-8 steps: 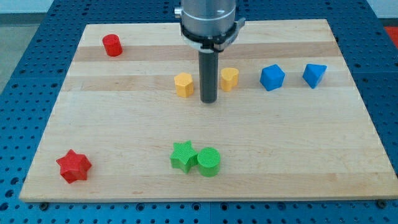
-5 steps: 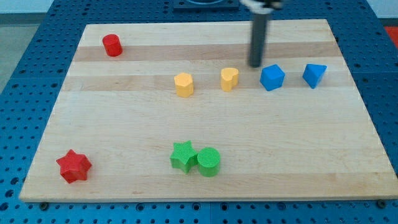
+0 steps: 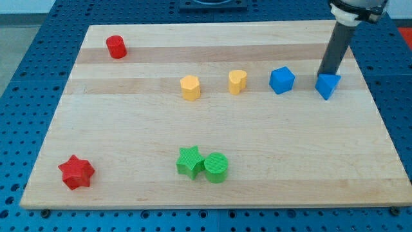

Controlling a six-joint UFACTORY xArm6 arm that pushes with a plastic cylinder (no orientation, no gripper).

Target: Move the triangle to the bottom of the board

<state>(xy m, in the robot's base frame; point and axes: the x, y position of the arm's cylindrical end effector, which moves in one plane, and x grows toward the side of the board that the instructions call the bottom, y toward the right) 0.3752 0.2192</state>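
The rod stands nearly upright at the view's top right, my tip [image 3: 329, 74] seemingly touching the blue triangle's [image 3: 327, 86] upper edge; no claw here

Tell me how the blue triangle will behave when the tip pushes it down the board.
The blue triangle looks rigid and flat-based, so it should slide rather than roll or tip. My tip sits at its top edge, slightly left of centre, so it may rotate and slip off sideways. It looks small and probably light.
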